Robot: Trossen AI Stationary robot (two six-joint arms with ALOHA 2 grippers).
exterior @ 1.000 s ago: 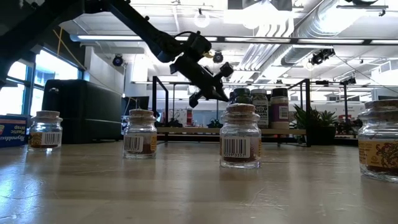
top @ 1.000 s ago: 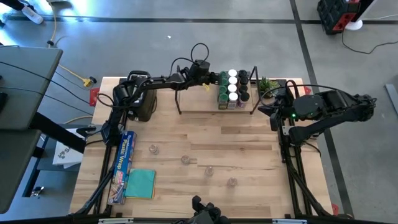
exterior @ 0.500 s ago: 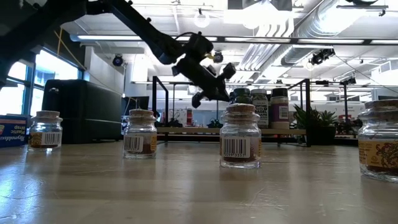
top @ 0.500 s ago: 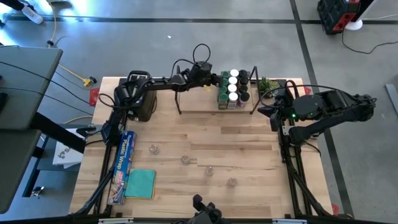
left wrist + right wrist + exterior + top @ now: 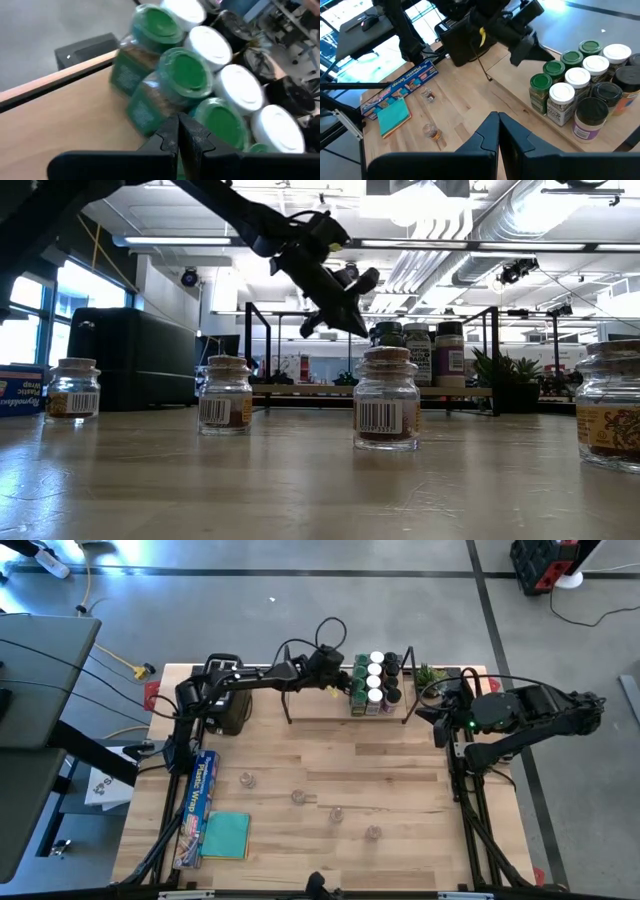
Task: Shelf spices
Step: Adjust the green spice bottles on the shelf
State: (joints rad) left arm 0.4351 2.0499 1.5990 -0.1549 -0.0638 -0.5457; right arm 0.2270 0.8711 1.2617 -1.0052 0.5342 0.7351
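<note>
The shelf [image 5: 320, 706] stands at the table's far edge, a wooden board between black end frames. A cluster of spice jars [image 5: 375, 681] with green, white and dark lids stands on its right half. My left gripper [image 5: 346, 680] is shut, reaching over the board to the cluster's left edge beside the green-lidded jars [image 5: 186, 74]. Several loose glass spice jars [image 5: 297, 797] stand on the table in a slanting row. My right gripper [image 5: 498, 125] is shut and raised at the table's right, holding nothing. My left gripper slants down from the table's left, its shut fingertips [image 5: 178, 131] right at the green-lidded jars on the cluster's left edge [image 5: 553, 67]. I cannot tell whether they touch a jar.
A black toaster [image 5: 230, 708] stands left of the shelf, and a small potted plant [image 5: 433, 675] is at its right end. A plastic-wrap box [image 5: 200, 795] and a teal cloth [image 5: 227, 835] lie near the left edge. The shelf's left half is bare board.
My left gripper has moved along the shelf toward the jar cluster and rolled slightly, staying shut. The jars stand as before.
</note>
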